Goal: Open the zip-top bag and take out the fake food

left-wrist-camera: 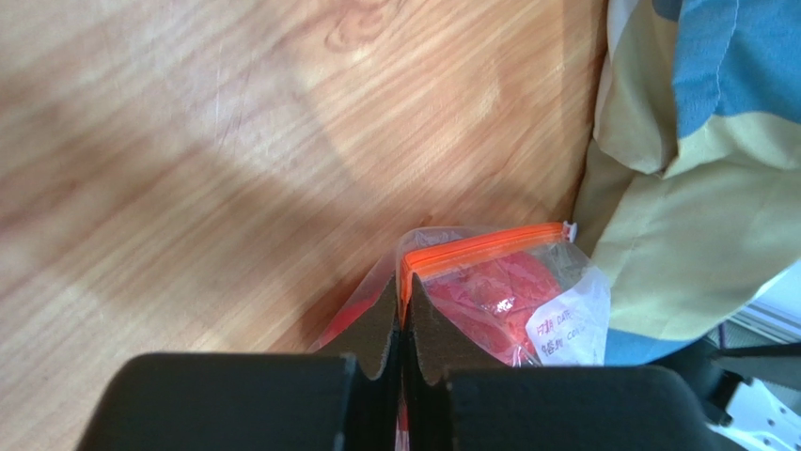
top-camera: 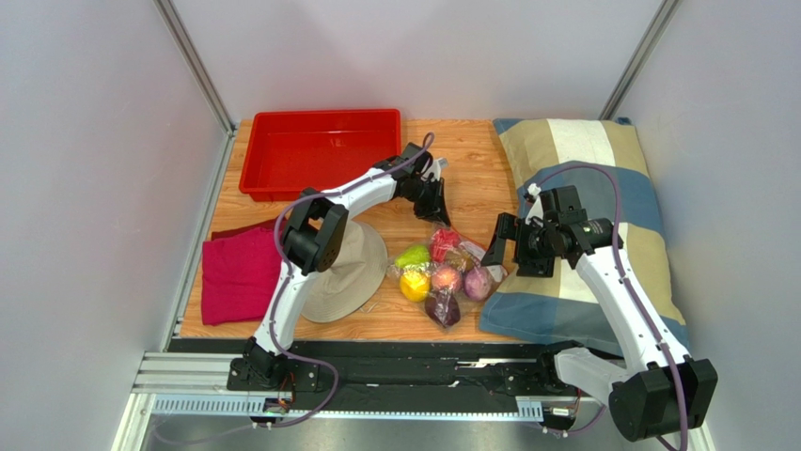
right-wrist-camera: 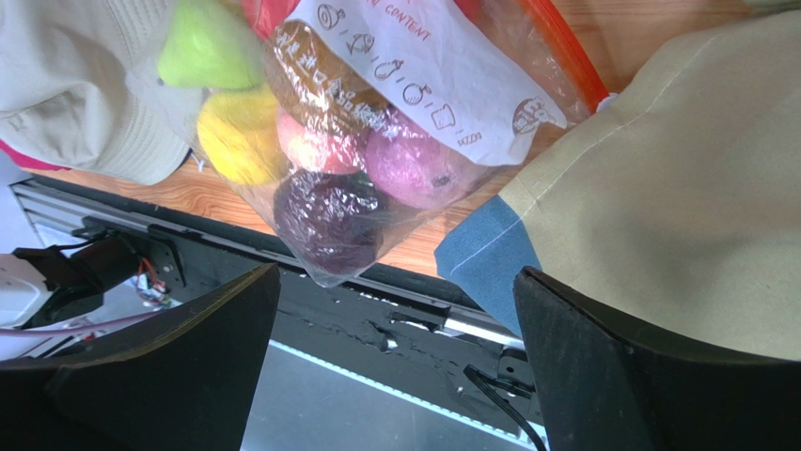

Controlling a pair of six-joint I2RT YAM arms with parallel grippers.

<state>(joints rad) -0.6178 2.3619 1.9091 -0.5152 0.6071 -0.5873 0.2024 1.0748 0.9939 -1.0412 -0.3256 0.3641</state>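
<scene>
Only wrist view shows left gripper (left-wrist-camera: 404,293) pinching bag (left-wrist-camera: 512,277).

The wooden table (top-camera: 475,164) carries a red plastic tray (top-camera: 320,155) at its far left corner. A beige brimmed hat (top-camera: 355,277) lies near the front edge, just beside a folded magenta cloth (top-camera: 235,272) on its left. A blue, tan and cream pillow (top-camera: 575,141) covers the table's right side.
</scene>
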